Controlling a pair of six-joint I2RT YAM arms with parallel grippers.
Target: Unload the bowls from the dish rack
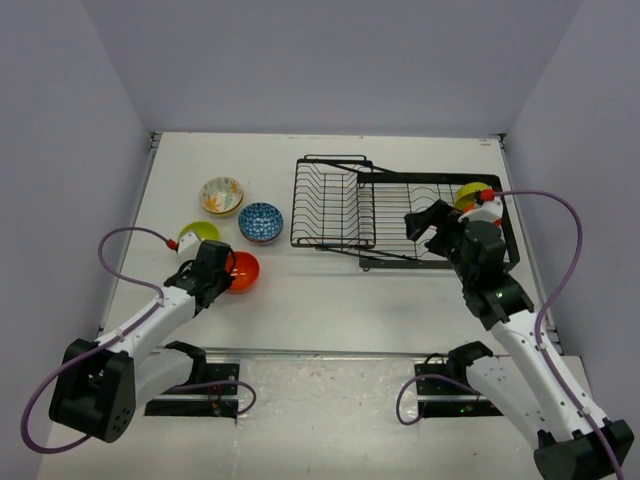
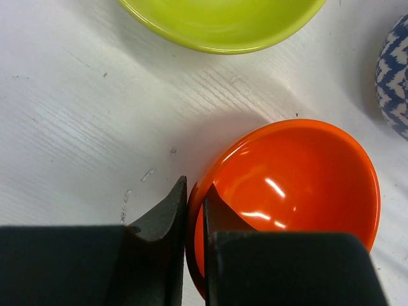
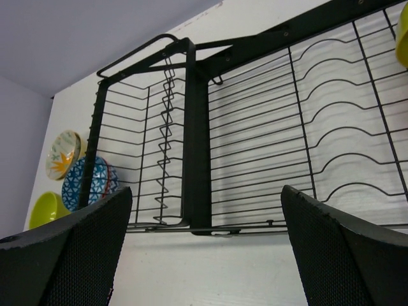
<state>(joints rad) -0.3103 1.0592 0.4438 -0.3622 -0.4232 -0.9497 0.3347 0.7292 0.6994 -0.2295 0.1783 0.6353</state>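
Note:
The black wire dish rack [image 1: 335, 205] lies right of centre. A bowl showing yellow [image 1: 470, 193] sits at the far right end of its flat section, and its edge shows in the right wrist view [image 3: 403, 38]. On the table to the left stand a cream floral bowl [image 1: 222, 195], a blue-patterned bowl [image 1: 260, 222], a lime green bowl [image 1: 198, 235] and an orange bowl [image 1: 243, 272]. My left gripper [image 2: 194, 191] is shut on the rim of the orange bowl [image 2: 299, 185], one finger inside and one outside. My right gripper [image 1: 428, 222] is open and empty above the rack's [image 3: 194, 127] front edge.
Grey walls close the table on the left, back and right. The lime green bowl [image 2: 223, 25] and the blue-patterned bowl [image 2: 394, 76] stand close beyond the orange one. A silver-grey rail runs along the near edge by the arm bases [image 1: 200, 385].

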